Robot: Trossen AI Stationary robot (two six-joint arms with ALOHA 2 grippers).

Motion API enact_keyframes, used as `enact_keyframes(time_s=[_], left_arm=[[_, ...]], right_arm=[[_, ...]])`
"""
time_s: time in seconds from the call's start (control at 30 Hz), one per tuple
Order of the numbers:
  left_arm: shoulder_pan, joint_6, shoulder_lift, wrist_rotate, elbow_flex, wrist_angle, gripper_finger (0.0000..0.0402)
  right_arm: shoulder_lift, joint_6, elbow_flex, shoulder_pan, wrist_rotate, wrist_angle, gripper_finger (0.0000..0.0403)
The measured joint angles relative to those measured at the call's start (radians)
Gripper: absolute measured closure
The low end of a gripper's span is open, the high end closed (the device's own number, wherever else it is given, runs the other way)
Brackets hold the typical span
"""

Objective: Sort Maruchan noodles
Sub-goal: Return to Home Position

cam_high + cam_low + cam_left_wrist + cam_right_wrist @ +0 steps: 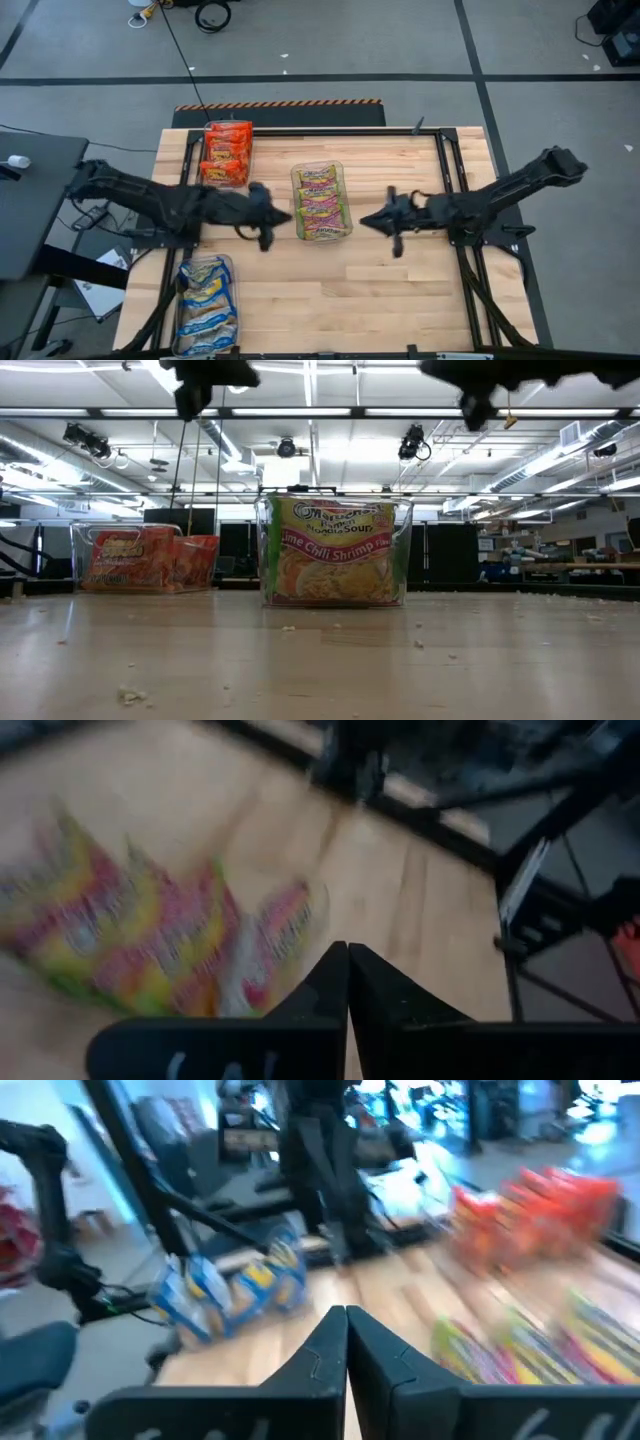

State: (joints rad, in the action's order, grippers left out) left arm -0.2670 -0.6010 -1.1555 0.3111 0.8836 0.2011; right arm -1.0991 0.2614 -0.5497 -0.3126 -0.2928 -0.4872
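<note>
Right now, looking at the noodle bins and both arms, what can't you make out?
- Number of orange-red packs: high view, pressed together, too small to count.
- Blue packs: outside the low view's frame.
- Left gripper and right gripper: low view, cut off by the top edge.
- Packs behind the front yellow-pink-green pack: low view, it hides them.

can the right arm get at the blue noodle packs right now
Doubtful. The blue noodle packs lie in a bin at the table's left edge, by the left arm. The right gripper hangs right of centre and would have to stretch across, close past the left gripper.
</note>
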Motion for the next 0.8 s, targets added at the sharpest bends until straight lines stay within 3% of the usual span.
enact_keyframes(time_s=[0.1,0.17,0.27,0.37,0.5,0.6,0.8], left_arm=[[0.058,0.095,0.132,0.011,-0.072,-0.003,0.0391],[0.081,0.135,0.221,0.058,-0.092,0.009,0.0391],[0.102,0.264,0.325,0.171,-0.100,0.138,0.0391],[0.107,0.267,0.388,0.219,-0.103,0.246,0.0391],[0.101,0.248,0.410,0.269,-0.116,0.270,0.0390],[0.082,0.271,0.437,0.263,-0.175,0.223,0.0390],[0.029,0.406,0.574,0.200,-0.363,-0.010,0.0390]], right_arm=[[0.156,0.072,0.111,0.000,-0.020,0.064,0.0392],[0.247,0.170,0.183,-0.006,-0.004,0.067,0.0390],[0.344,0.160,0.261,0.010,-0.022,0.064,0.0386],[0.418,0.063,0.303,0.102,-0.023,0.058,0.0385],[0.527,0.006,0.360,0.257,0.124,0.092,0.0387],[0.616,-0.046,0.398,0.320,0.224,0.084,0.0387],[0.767,-0.036,0.485,0.393,0.282,0.102,0.0386]])
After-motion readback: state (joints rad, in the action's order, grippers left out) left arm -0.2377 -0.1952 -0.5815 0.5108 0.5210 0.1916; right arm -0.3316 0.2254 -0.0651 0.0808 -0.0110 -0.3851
